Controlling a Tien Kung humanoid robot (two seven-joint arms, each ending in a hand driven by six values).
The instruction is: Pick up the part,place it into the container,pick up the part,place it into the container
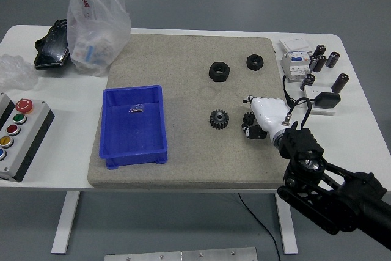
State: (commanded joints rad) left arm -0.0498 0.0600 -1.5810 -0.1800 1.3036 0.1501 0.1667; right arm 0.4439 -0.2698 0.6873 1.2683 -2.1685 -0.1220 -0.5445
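A black gear (218,118) lies on the beige mat (183,59) right of centre. My right hand (255,121), white with black fingers, rests on the mat just right of that gear, its fingers curled over another black gear part (250,125) that is mostly hidden under it. Two black hex nuts lie farther back, a large one (219,71) and a smaller one (254,61). The blue container (134,145) stands on the mat's left side with a small silvery part (136,109) inside. My left hand is out of view.
A control box with coloured buttons (18,136) sits at the left table edge. A plastic bag (96,25) and a black object (52,44) stand at the back left. Electrical modules (296,59) and several black cylinders (324,60) lie at the right.
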